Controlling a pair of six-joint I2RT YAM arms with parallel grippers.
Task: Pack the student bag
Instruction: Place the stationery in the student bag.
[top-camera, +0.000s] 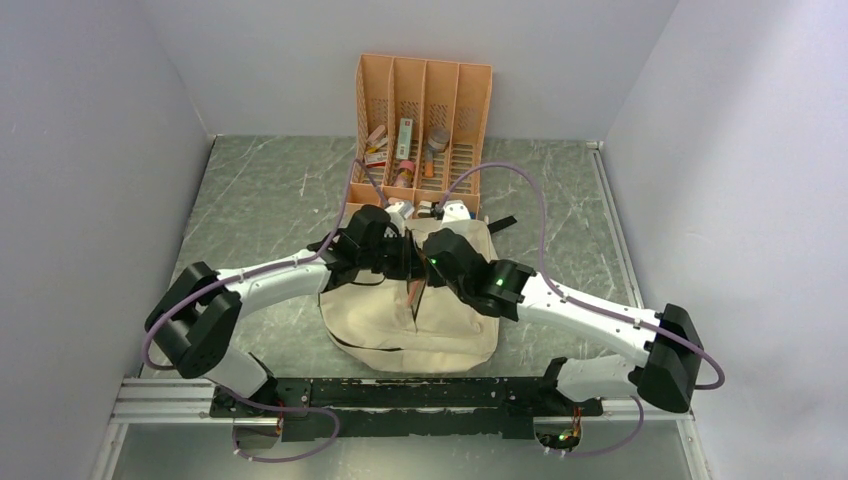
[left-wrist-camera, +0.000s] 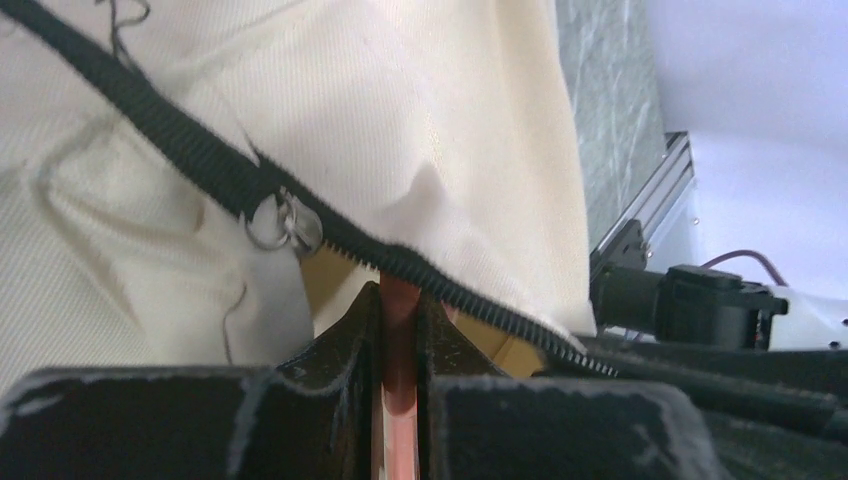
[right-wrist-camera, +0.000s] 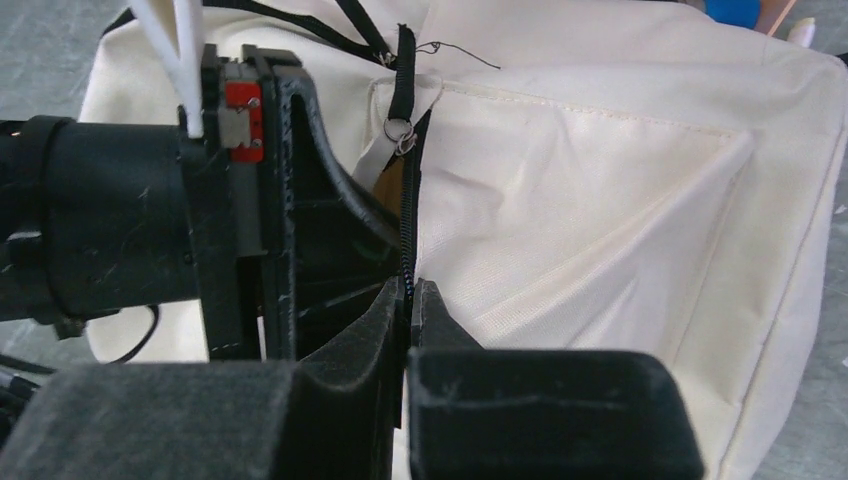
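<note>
The cream student bag (top-camera: 410, 325) lies on the table between the two arms, with its black zipper edge (left-wrist-camera: 190, 150) parted. My left gripper (left-wrist-camera: 400, 300) is shut on a thin flat pink item (left-wrist-camera: 400, 340), whose tip sits at the opening just under the zipper edge. In the top view the left gripper (top-camera: 402, 258) is over the bag's far part, and the pink item (top-camera: 414, 293) points down into the slit. My right gripper (right-wrist-camera: 410, 290) is shut on the black zipper edge (right-wrist-camera: 407, 230) of the bag (right-wrist-camera: 600, 200). It holds that side beside the left gripper's fingers (right-wrist-camera: 300, 180).
An orange slotted desk organiser (top-camera: 425, 90) stands behind the bag, with several small items in its slots. A metal zipper pull ring (left-wrist-camera: 275, 222) hangs by the opening. A black strap (top-camera: 500, 222) sticks out at the bag's far right. Grey walls enclose the table.
</note>
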